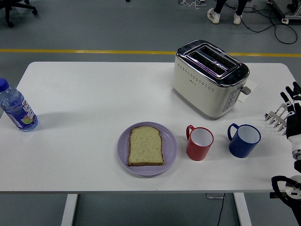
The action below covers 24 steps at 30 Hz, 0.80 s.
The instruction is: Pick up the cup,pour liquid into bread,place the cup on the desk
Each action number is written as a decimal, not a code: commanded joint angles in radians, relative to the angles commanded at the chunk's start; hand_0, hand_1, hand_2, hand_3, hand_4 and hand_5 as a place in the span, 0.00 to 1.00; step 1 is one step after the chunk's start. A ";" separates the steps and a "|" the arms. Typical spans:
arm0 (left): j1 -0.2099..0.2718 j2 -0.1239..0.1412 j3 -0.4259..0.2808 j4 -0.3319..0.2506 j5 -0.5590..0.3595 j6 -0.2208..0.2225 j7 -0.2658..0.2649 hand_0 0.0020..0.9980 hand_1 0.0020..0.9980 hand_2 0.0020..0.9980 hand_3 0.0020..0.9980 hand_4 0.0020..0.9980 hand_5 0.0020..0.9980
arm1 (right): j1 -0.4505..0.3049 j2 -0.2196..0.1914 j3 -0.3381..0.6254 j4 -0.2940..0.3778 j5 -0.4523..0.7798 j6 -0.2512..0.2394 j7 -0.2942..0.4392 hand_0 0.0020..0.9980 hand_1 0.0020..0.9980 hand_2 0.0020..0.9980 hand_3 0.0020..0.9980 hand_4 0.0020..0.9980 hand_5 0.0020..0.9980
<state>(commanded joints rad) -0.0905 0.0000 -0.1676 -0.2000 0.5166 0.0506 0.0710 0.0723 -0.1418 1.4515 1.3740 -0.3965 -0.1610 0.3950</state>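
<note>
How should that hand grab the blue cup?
Probably around the blue cup body from its right side: it stands upright, its handle points left toward the red cup, and the right hand is moving up and away on that free side.

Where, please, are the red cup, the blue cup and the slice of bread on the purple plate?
red cup [199, 143], head view, outer wall.
blue cup [243, 141], head view, outer wall.
slice of bread [146, 146], head view, centre of crumb.

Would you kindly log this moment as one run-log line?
right hand: open, table's right edge | blue cup: let go, on table | red cup: untouched | bread: on plate
</note>
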 joint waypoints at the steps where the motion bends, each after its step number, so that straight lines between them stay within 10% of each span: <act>1: 0.000 0.000 0.000 0.000 0.000 0.000 0.000 0.64 0.65 0.66 0.55 0.32 0.84 | -0.002 0.002 0.014 -0.004 0.038 0.018 -0.017 0.72 0.65 0.68 0.63 0.68 0.22; 12: -0.004 0.000 -0.003 0.000 0.001 0.000 0.000 0.63 0.65 0.66 0.55 0.32 0.84 | -0.015 0.013 0.181 -0.029 0.053 0.230 -0.390 0.70 0.63 0.66 0.63 0.64 0.31; 24: -0.005 0.000 -0.003 0.000 0.001 0.000 0.000 0.64 0.65 0.66 0.55 0.32 0.84 | -0.015 0.017 0.187 -0.041 0.051 0.224 -0.412 0.70 0.62 0.66 0.63 0.63 0.33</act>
<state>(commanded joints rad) -0.0955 0.0000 -0.1705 -0.2003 0.5175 0.0503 0.0710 0.0573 -0.1245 1.6384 1.3334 -0.3451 0.0625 -0.0166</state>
